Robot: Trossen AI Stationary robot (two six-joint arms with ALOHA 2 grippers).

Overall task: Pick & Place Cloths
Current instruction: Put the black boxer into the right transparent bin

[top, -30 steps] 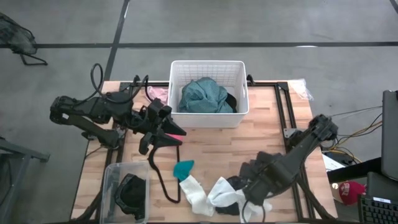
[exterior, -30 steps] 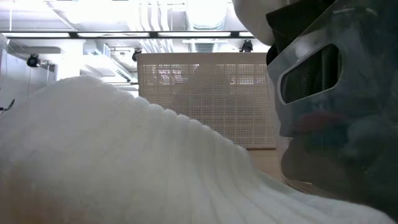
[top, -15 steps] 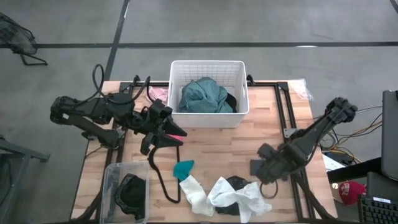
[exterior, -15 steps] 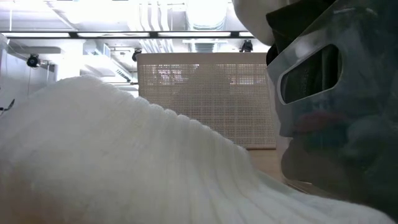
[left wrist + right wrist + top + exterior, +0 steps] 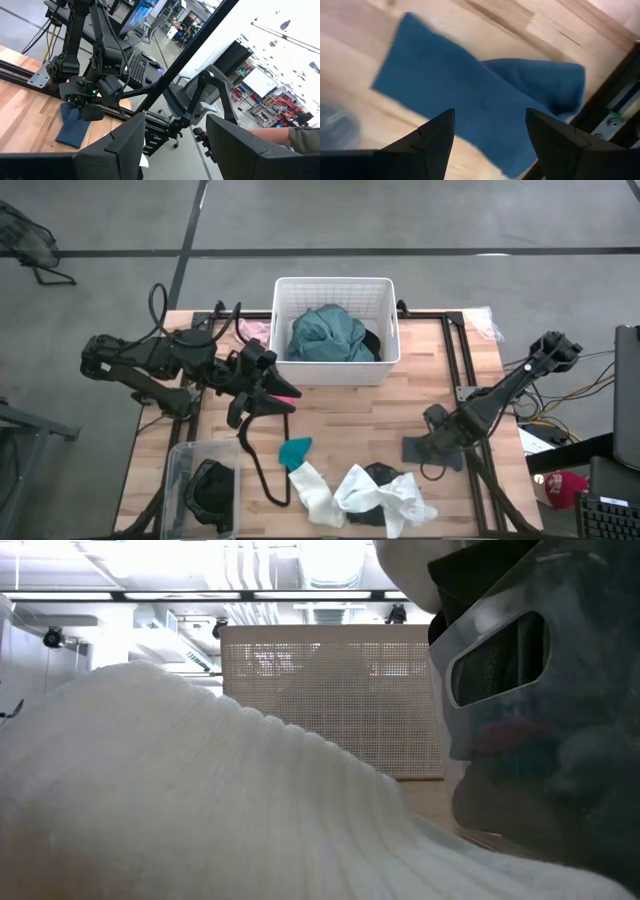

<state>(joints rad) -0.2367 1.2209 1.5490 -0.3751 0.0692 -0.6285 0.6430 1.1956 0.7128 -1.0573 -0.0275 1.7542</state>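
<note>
High view shows the right tool (image 5: 432, 442) low over the wooden worktop (image 5: 350, 415), just above a dark blue-grey cloth (image 5: 418, 450) that lies flat on the boards near the frame rail. Right wrist view looks straight down on that same blue cloth (image 5: 485, 100), its two dark fingers (image 5: 430, 137) spread apart with nothing between them, so the tool is released and the cloth lies free under it. Away from this tool, toward the middle of the near edge, white socks (image 5: 365, 492) lie in a loose heap with a black piece (image 5: 378, 473) tucked among them and a small teal bit (image 5: 295, 451) just beside them. Farther off, across the worktop, a white slotted basket (image 5: 336, 288) holds a large teal garment (image 5: 328, 335).

The left tool (image 5: 268, 387) hangs over the far-left part of the worktop, beside the basket's corner, a pink bit (image 5: 285, 392) showing right at its tip. Its fingers (image 5: 120, 145) stand apart in the left wrist view, with only open air between them. A thin black cord loop (image 5: 258, 465) lies below it, and a clear bin (image 5: 205, 485) with a dark piece inside sits at the near-left corner
</note>
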